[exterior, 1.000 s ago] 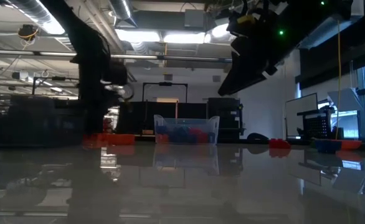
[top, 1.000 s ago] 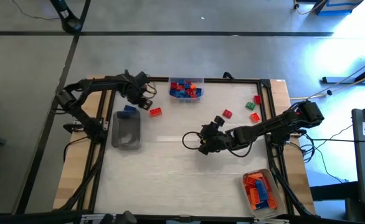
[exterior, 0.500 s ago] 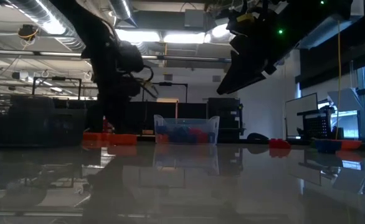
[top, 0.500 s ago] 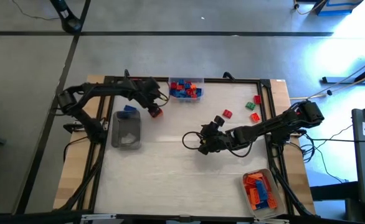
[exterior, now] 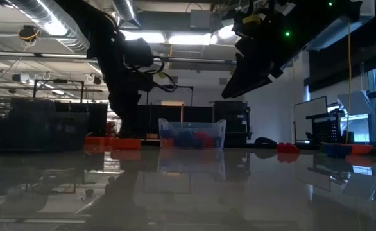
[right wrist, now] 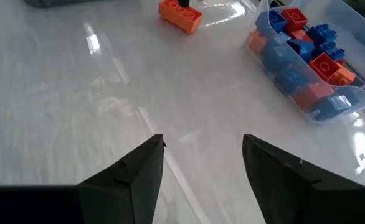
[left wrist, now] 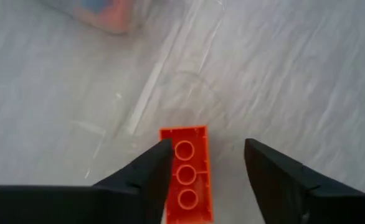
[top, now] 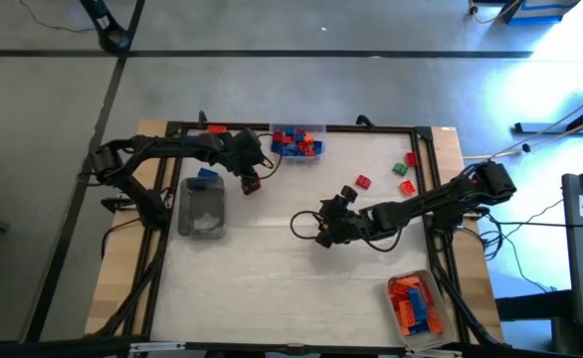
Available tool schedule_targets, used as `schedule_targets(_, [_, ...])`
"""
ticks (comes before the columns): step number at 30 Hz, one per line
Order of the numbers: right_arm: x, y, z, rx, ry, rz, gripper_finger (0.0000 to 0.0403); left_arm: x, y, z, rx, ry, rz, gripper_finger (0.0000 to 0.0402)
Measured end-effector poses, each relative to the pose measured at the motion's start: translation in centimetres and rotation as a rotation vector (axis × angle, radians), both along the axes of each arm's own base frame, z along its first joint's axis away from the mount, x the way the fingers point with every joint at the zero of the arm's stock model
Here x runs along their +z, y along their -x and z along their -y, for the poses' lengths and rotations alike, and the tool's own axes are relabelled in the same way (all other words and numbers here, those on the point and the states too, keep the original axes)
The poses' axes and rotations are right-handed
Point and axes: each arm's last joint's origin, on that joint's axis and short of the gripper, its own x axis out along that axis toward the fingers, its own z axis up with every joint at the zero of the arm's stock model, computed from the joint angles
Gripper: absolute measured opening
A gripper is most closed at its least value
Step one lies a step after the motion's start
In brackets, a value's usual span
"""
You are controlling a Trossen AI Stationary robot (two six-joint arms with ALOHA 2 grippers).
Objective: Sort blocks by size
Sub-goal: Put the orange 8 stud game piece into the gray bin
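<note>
1. The left gripper [top: 251, 182] hangs over an orange brick [left wrist: 186, 180] at the table's far left, its fingers open and straddling the brick, which lies closer to one finger than the other.
2. The right gripper [top: 323, 227] waits mid-table, fingers apart and empty.
3. To do this step well, the left arm should probably centre the brick between its fingers and close squarely on the long sides, so the brick does not twist or skid.
4. Only the left wrist view shows the brick's hollow underside facing up; from above the gripper nearly hides it.
5. The high view alone lays out the sorting: a far bin [top: 297, 142] of mixed blocks, a clear tray [top: 202, 211] at left, a tray [top: 414, 304] of orange blocks near right, and loose bricks [top: 404, 178] at far right.
</note>
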Motion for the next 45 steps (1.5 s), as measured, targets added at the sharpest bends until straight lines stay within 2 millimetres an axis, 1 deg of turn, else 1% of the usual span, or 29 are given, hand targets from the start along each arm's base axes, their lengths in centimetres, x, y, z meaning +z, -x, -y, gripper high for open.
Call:
schedule_targets(3, [-0.4, -0.2, -0.1, 0.001, 0.004, -0.004, 0.0216, -0.1, 0.1, 0.0, -0.009, -0.007, -0.016, 0.0216])
schedule_targets(6, [-0.8, -0.3, -0.1, 0.003, 0.009, -0.027, 0.0216, -0.4, 0.3, 0.1, -0.011, -0.015, -0.065, 0.0235])
schedule_targets(10, [-1.0, -0.4, -0.1, 0.008, 0.004, -0.029, 0.0216, -1.4, 0.1, 0.4, -0.008, -0.001, -0.123, 0.0240])
schedule_targets(15, [-1.0, -0.4, -0.1, 0.008, 0.004, -0.026, 0.0216, -3.7, -0.5, 0.7, -0.030, 0.032, -0.208, 0.0240])
schedule_targets(18, [-1.0, -0.4, -0.1, 0.008, 0.004, -0.029, 0.0216, -4.5, -0.7, 0.7, -0.042, 0.039, -0.234, 0.0227])
schedule_targets(20, [-1.0, -0.4, -0.1, 0.008, 0.004, -0.028, 0.0216, -4.8, -0.8, 0.7, -0.052, 0.043, -0.243, 0.0205])
schedule_targets(22, [-1.0, -0.4, -0.1, 0.008, 0.004, -0.027, 0.0216, -4.8, -0.9, 0.9, -0.071, 0.038, -0.238, 0.0173])
schedule_targets(25, [-1.0, -0.4, -0.1, 0.008, 0.004, -0.028, 0.0216, -4.0, -1.0, 1.3, -0.105, 0.009, -0.210, 0.0123])
schedule_targets(27, [-1.0, -0.4, -0.1, 0.007, 0.003, -0.026, 0.0216, -3.2, -1.0, 1.9, -0.123, -0.015, -0.183, 0.0119])
schedule_targets(30, [-0.8, -0.6, -0.2, 0.000, -0.016, 0.017, 0.0216, -0.6, -1.3, 3.2, -0.165, -0.066, -0.081, 0.0119])
schedule_targets(32, [-0.5, -1.0, -0.3, 0.015, -0.040, 0.060, 0.0216, 0.9, -1.6, 4.5, -0.205, -0.098, -0.010, 0.0119])
schedule_targets(34, [-0.3, -1.2, -0.5, 0.075, -0.056, 0.069, 0.0216, 2.2, -1.9, 6.1, -0.254, -0.127, 0.059, 0.0119])
schedule_targets(38, [0.5, -1.9, -0.8, 0.173, 0.004, 0.124, 0.0216, 4.9, -2.4, 9.4, -0.375, -0.187, 0.228, 0.0119])
schedule_targets(43, [2.0, -2.8, -1.1, 0.314, 0.096, 0.235, 0.0216, 6.9, -3.4, 13.3, -0.505, -0.233, 0.430, 0.0119])
schedule_targets(45, [2.6, -3.0, -1.2, 0.348, 0.139, 0.278, 0.0216, 7.3, -3.7, 14.5, -0.542, -0.240, 0.491, 0.0119])
